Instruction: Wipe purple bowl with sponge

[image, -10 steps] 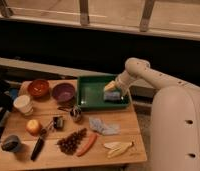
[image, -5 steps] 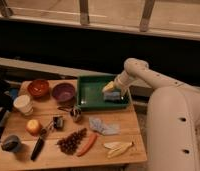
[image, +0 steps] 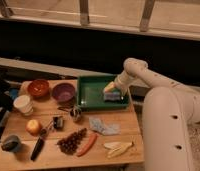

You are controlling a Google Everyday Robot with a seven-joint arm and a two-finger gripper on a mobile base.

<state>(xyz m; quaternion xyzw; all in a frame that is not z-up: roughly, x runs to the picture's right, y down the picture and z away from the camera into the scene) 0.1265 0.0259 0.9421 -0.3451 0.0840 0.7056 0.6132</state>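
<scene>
The purple bowl [image: 63,92] stands on the wooden table just left of the green tray [image: 93,79]. A small grey-blue sponge [image: 114,97] lies inside the tray at its right end. My gripper [image: 111,92] hangs at the end of the white arm, pointing down right over the sponge and at or just above its top. Its jaws stand open, and the sponge still rests on the tray floor. The arm reaches in from the right, well away from the bowl.
A red-orange bowl [image: 38,88] and a white cup [image: 23,104] sit left of the purple bowl. A pale blue cloth [image: 104,126], carrot [image: 86,144], banana peel [image: 118,147], bunch of dark grapes, apple [image: 33,126] and small dark items lie across the table's front.
The gripper has stayed over the sponge in the tray, sinking only slightly. Nothing on the table has moved.
</scene>
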